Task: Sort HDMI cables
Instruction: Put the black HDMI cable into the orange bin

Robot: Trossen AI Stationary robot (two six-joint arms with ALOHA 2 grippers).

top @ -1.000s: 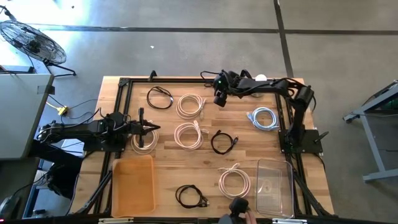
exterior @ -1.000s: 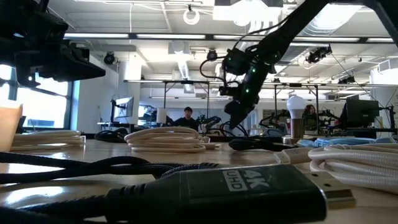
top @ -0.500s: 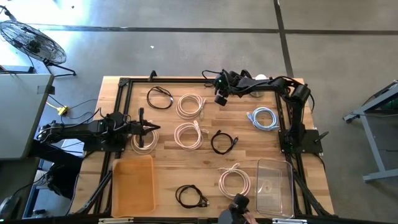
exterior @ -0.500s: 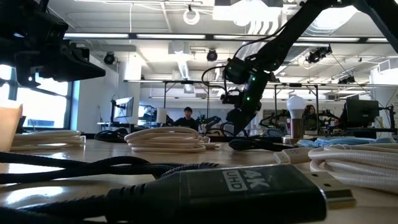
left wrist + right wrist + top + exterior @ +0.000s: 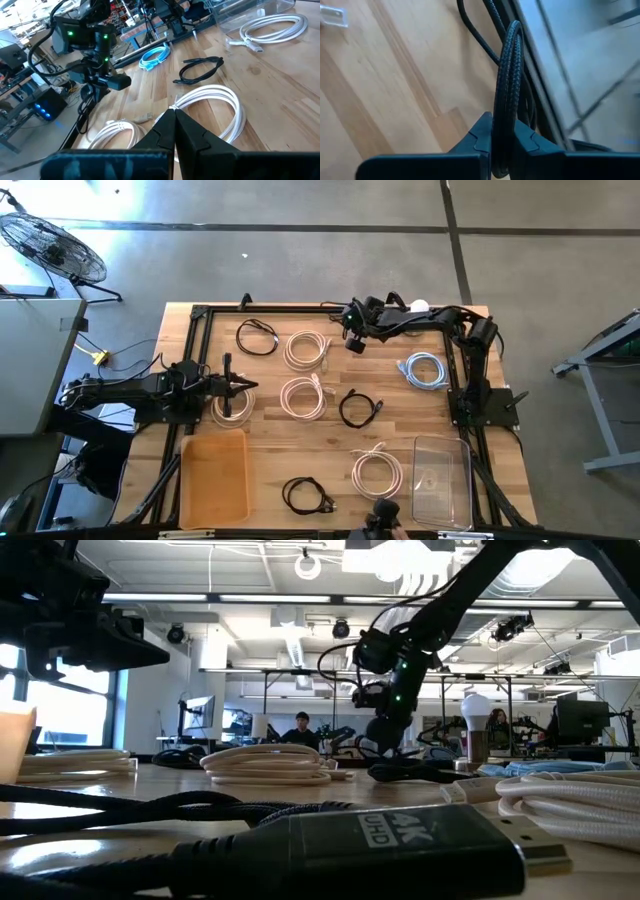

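Observation:
My right gripper (image 5: pixel 352 342) hovers over the far middle of the table, shut on a black braided cable (image 5: pixel 506 90). My left gripper (image 5: pixel 246 387) is shut and empty, well above a white coil (image 5: pixel 232 408) at the left. Other coils lie flat on the wood: black ones (image 5: pixel 257 337) (image 5: pixel 360 408) (image 5: pixel 307 496), white ones (image 5: pixel 306 350) (image 5: pixel 302 397) (image 5: pixel 377 472), and a pale bluish one (image 5: pixel 425 370). Where the held cable runs shows only in the right wrist view. My right gripper pinches a bend of the black braided cable (image 5: pixel 503 131) between its two fingers, two strands side by side. The strands run on past the fingertips toward the table's black frame (image 5: pixel 540 95). The held part is clear of the wood.
An orange tray (image 5: pixel 213 478) stands at the near left and a clear box (image 5: pixel 442 480) at the near right. A black frame rail (image 5: pixel 300 308) runs along the table's far edge, close to my right gripper. A bulb-like lamp (image 5: pixel 476 710) stands at the far right.
My right gripper has gone down a little toward the table at the far middle and has shut on the black cable.

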